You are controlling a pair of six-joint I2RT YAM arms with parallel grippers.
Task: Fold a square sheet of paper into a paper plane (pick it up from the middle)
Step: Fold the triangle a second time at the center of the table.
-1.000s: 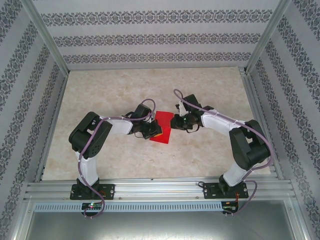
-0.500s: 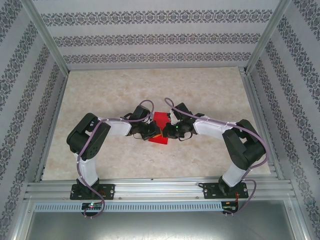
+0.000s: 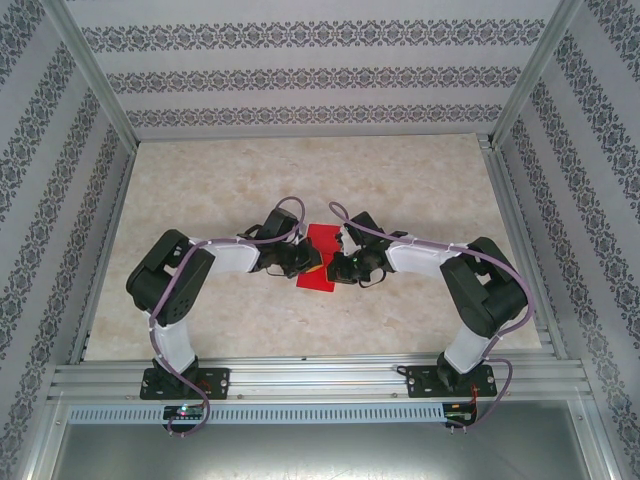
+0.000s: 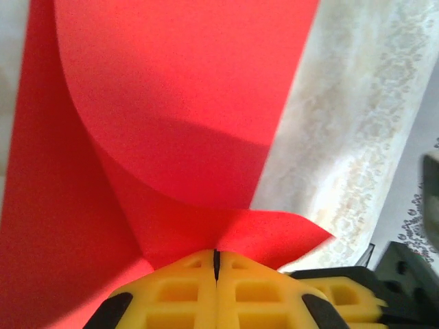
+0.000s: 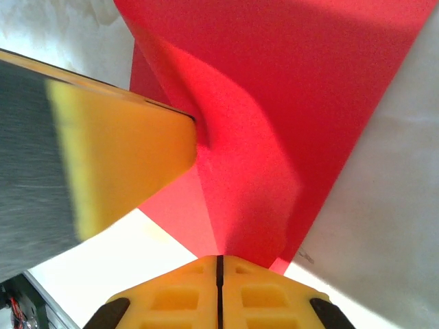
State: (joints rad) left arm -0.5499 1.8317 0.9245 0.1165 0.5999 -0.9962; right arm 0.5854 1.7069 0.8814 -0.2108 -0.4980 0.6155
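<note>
The left gripper has its two yellow fingers pressed together, with a hairline seam between them. A raised ridge of the square sheet of paper runs straight into that seam, so the red sheet is pinched there. Beyond the pinch the paper bulges upward in a soft curl, and part of it lies flat beside the pale table. The right wrist camera shows the same hold from the other side: the right gripper is closed tip to tip on a pleat of the sheet. That camera also catches what the left one cannot, one yellow finger of the left gripper coming in from the left, its tip touching the paper. From above, the two grippers almost meet at mid-table over the sheet. A red strip shows on their far side and a red corner on the near side. The curl and the pleats cannot be made out from up there. Counted: one sheet, two grippers each clamped on it, and two arms reaching inward from the frame rail, with patterned walls around.
</note>
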